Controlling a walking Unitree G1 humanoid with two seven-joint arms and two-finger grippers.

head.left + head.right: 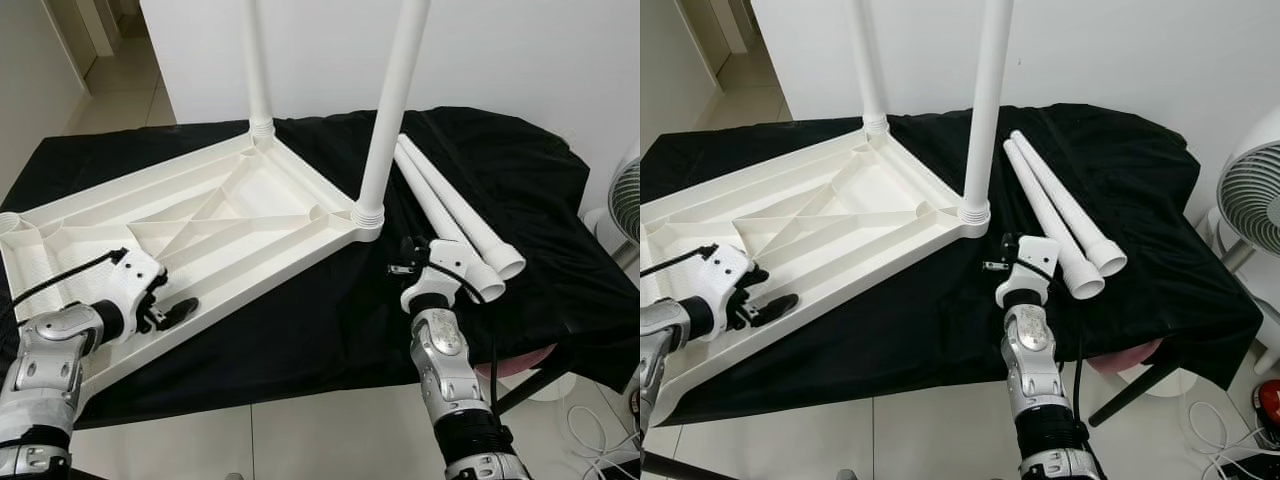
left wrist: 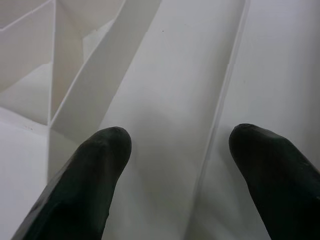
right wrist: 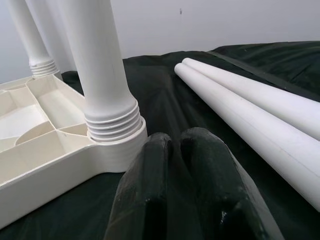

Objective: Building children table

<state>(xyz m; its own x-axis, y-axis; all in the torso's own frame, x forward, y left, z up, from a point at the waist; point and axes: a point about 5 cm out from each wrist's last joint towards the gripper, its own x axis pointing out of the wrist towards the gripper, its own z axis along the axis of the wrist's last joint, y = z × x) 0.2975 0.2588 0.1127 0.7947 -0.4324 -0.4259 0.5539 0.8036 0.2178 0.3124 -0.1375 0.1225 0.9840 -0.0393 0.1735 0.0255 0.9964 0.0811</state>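
Observation:
A white plastic table top [image 1: 200, 225] lies upside down on a black cloth, its ribbed underside up. Two white legs [image 1: 392, 100] stand screwed into its far and right corners. Two loose white legs [image 1: 450, 210] lie side by side on the cloth to the right. My left gripper [image 1: 178, 312] is open over the top's near edge, with its fingertips [image 2: 100, 150] spread above a rib. My right gripper [image 1: 408, 256] is shut on nothing, low over the cloth between the near corner leg [image 3: 105, 90] and the loose legs [image 3: 260, 120].
The black cloth [image 1: 530, 200] covers a low table whose front edge is close to me. A white wall rises behind. A white fan [image 1: 1250, 200] stands at the right. Cables [image 1: 1230, 430] lie on the tiled floor below it. A hallway opens at the far left.

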